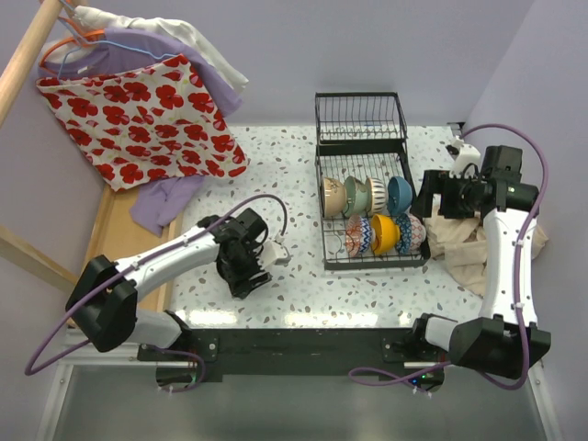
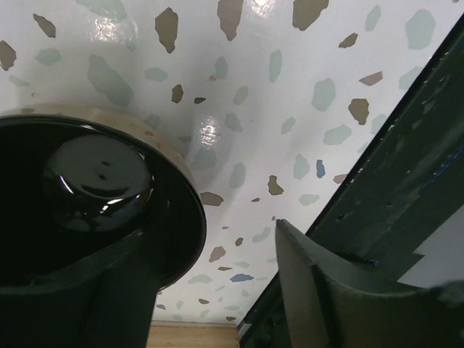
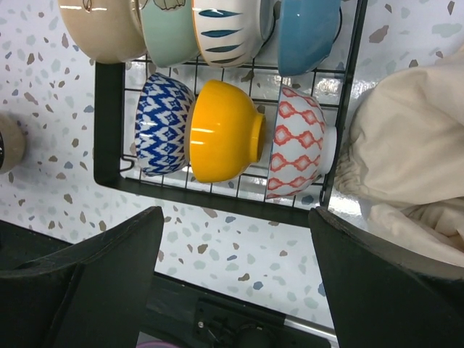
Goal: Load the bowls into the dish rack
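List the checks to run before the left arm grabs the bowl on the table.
1. The left gripper is open: ok.
2. Rim of the dark-lined bowl sits between the jaws, one jaw over the inside and one outside: ok.
3. Grip closed on that bowl: not ok, the gap is wide.
4. The right gripper is open and empty above the dish rack: ok.
5. Free slot in the rack: cannot tell; the seven racked bowls crowd the near section.

I see round ceramic bowls (image 1: 384,234) in the black wire dish rack (image 1: 377,264). One dark-glazed bowl (image 2: 94,188) sits left of it, on the speckled table (image 1: 294,175).
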Motion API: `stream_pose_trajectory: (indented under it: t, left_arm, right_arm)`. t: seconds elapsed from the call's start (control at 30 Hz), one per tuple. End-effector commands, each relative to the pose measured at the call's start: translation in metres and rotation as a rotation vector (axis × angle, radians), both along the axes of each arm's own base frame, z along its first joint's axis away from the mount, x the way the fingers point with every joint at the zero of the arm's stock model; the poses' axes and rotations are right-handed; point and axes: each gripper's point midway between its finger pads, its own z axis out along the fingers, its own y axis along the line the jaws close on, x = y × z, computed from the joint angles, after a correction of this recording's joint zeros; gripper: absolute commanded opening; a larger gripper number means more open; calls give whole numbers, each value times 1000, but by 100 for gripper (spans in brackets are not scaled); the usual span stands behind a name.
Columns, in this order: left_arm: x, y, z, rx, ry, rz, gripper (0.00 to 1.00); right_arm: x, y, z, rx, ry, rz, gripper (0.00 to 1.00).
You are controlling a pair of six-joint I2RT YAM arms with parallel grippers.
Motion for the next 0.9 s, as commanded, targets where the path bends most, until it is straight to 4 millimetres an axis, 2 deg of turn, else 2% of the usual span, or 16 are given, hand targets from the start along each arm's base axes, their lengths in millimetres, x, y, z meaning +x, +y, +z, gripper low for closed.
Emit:
stream_pose_trajectory:
  t: [0.0,0.1,0.13,0.2,0.23,0.33,0.43,0.47,0.53,0.57,0.63,0.67,0.73,0.77,0.8,0.87]
  left_arm:
    - [16,-3,-1,-42,-123,-19,59]
    - [24,0,-3,-32,-172,-3,39]
    - [26,0,-3,-30,-183,-6,26]
    - [30,2,-1,-21,-206,-7,13]
    - [31,2,1,-19,-214,-8,3]
    - [28,3,8,-21,-201,-14,0]
    - [26,-7,32,-66,-184,-33,0]
    - [36,-19,54,-116,-220,-34,0]
    - [41,-40,82,-213,-227,-47,0]
    - [51,-59,110,-290,-253,-59,0]
    - [51,-86,136,-418,-219,-57,0]
    - [51,-107,157,-515,-188,-76,0]
    - [48,-132,180,-643,-136,-81,0]
    - [39,-147,193,-734,-68,-114,0]
    - [43,-161,206,-815,-79,-133,0]
    - [32,-177,220,-932,39,-101,0]
  right_arm:
    - [0,7,6,42,-14,1,85]
    - [-2,7,5,44,-14,-4,85]
    - [-2,7,5,41,-13,-9,85]
    - [-2,6,5,39,-15,-16,85]
    - [-3,7,5,43,-14,-16,85]
    - [-4,7,5,46,-15,-17,84]
    - [-5,8,7,45,-17,-12,84]
    - [-6,8,9,42,-23,-12,84]
    - [-8,8,10,41,-13,-7,84]
    - [-7,8,12,38,-17,-4,84]
    - [-8,7,10,34,1,-1,84]
    - [-7,5,12,26,0,-3,84]
    - [-7,1,13,4,10,-10,84]
    - [-6,-1,14,-5,11,-18,84]
    - [-5,-5,15,-24,11,-30,84]
    - [-3,-9,22,-40,3,-45,84]
